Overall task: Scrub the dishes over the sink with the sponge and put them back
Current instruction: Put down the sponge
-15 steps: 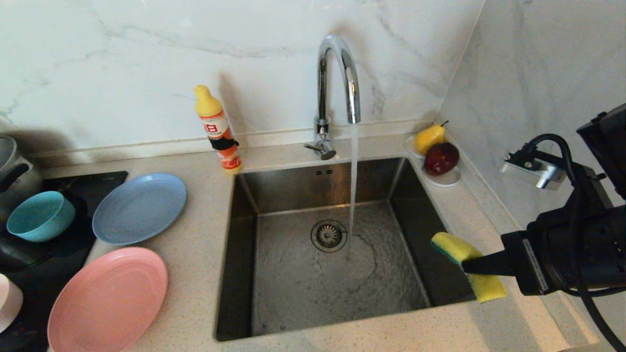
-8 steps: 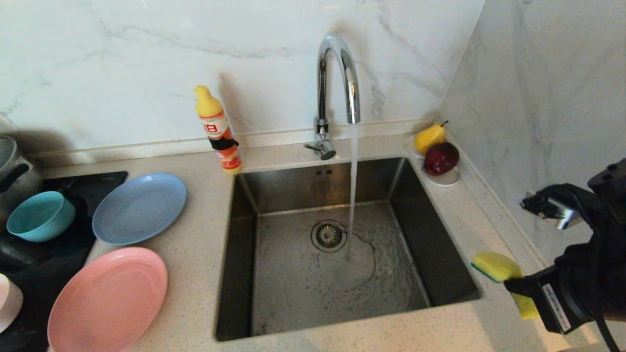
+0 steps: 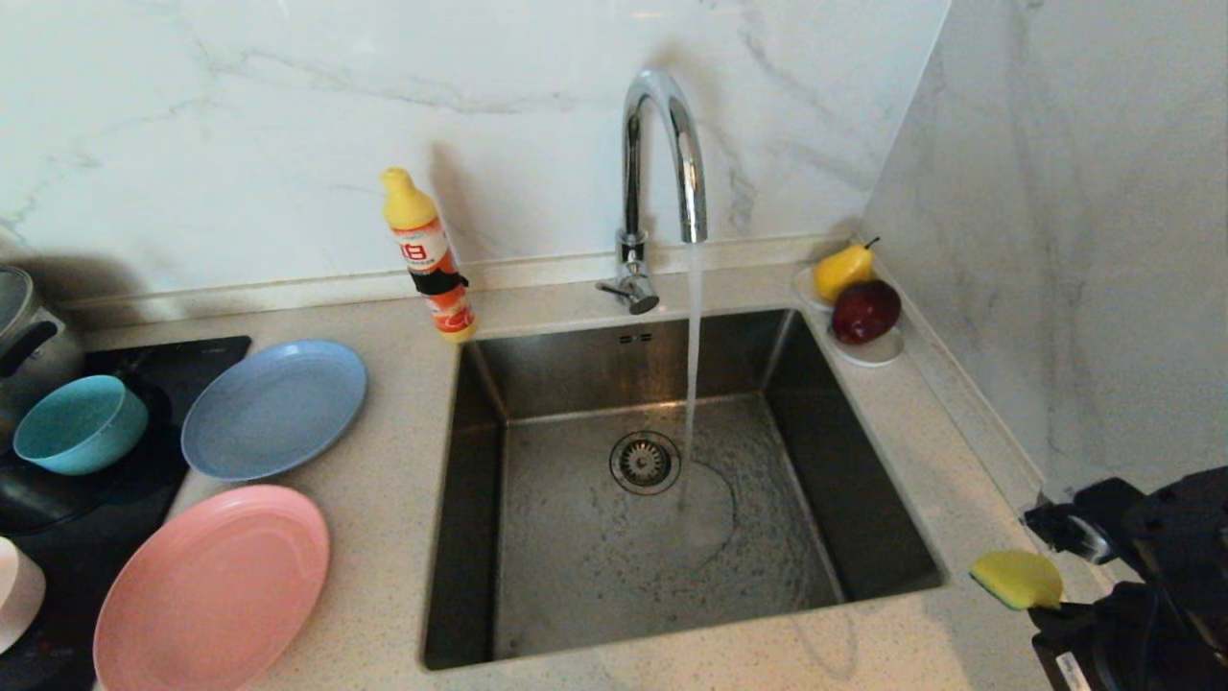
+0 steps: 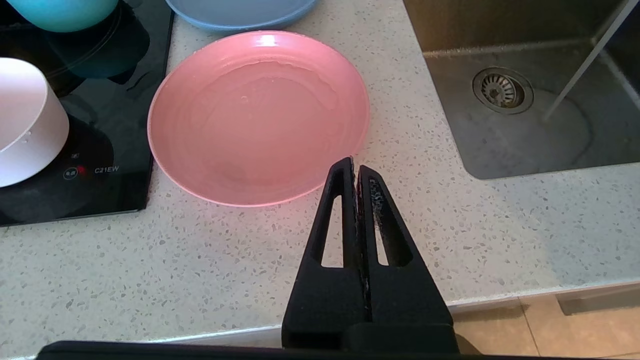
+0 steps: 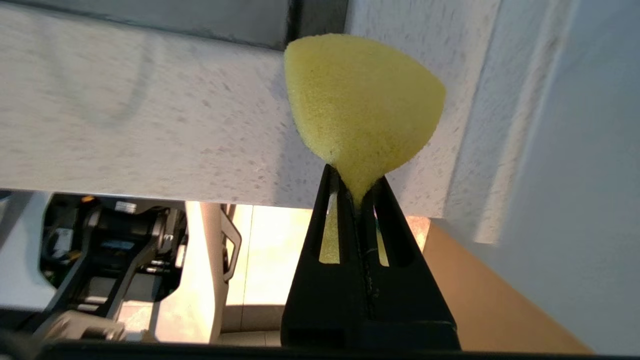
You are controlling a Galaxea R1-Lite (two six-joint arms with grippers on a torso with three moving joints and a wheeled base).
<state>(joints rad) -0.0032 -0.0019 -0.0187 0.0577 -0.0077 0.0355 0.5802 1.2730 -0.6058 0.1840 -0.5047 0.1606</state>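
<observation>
The right claw (image 3: 1050,607), pinching the sponge (image 3: 1017,579), is retreating from the sink (image 3: 892,576) toward five o'clock over the surface (image 3: 384,499), likely finishing. The left claw (image 4: 356,167), pressed together, is hovering beside the pink plate (image 4: 257,117). The tap (image 3: 662,163) at twelve is running.

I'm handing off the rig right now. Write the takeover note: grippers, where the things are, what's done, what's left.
Right gripper: shut on the sponge, above the counter's near right corner, clear of the sink.
Left gripper: shut, empty, parked above the counter by the salmon-pink plate.
Dishes: salmon-pink plate and grey-blue plate on the counter left of the sink; teal bowl and pale pink dish on the cooktop.
Tap running; sink holds no dish.
Done or left: the salmon-pink plate looks wet; the rest I cannot tell.
</observation>
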